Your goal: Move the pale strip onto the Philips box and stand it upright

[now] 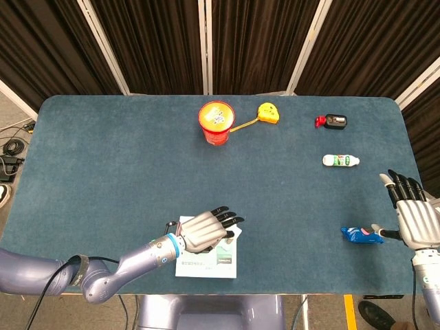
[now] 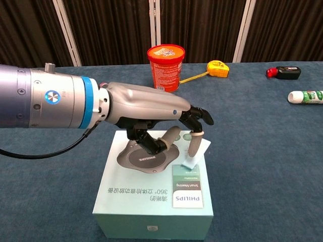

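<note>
Pale strip (image 2: 198,153) lies on Philips box (image 2: 151,201) on blue table (image 1: 103,158), left hand (image 2: 151,108) fingertip just above it, not yet grasping.

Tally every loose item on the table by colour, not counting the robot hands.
Red/orange: 2 (tub, small dark-bodied item with red end)
Yellow: 1 (tape measure)
White/green: 1 (tube)
Blue: 1 (packet)
Pale: 2 (Philips box, strip)
Total: 7
</note>
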{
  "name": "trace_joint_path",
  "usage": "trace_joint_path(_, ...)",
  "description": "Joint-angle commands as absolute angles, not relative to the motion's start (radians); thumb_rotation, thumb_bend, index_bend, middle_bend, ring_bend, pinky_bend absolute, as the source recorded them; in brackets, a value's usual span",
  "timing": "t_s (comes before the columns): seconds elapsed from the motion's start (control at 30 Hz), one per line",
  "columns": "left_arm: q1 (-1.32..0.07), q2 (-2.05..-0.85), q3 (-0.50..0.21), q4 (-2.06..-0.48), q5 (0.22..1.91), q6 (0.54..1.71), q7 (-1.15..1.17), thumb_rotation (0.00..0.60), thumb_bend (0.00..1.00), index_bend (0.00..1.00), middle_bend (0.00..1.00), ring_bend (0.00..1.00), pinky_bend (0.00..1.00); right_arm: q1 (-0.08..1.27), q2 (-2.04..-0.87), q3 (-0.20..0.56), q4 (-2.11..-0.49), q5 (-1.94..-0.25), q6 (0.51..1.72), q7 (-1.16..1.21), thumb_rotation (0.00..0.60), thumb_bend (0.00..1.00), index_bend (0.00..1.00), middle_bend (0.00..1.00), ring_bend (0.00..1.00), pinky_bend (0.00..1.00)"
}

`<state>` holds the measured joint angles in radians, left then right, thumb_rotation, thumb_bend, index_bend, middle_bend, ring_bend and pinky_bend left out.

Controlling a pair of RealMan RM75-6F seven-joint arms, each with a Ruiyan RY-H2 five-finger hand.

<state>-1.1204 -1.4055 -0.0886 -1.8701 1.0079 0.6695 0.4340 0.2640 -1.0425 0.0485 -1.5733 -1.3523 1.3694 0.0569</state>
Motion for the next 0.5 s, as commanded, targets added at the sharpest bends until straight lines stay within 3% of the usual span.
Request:
trace_joint_path(0.03, -1.127, -1.412, -0.081, -1.868, 1.007, 0.670, 0.435, 0.600, 0.97, 0.38, 0.00, 0.00, 0.00, 0.261, -1.042, 0.053, -1.575, -1.353, 1.368, 0.056, 0.600, 0.00, 0.00, 0.00, 0.00, 0.00)
trace_joint_path(0.5, -1.131, -1.432, -0.038, -1.858, 1.008, 0.692, 0.433, 0.600, 0.97, 0.38, 0.00, 0.00, 0.00, 0.245, -1.040, 0.076, -1.577, -1.364, 1.357, 0.057, 0.600, 0.00, 0.00, 0.00, 0.00, 0.00)
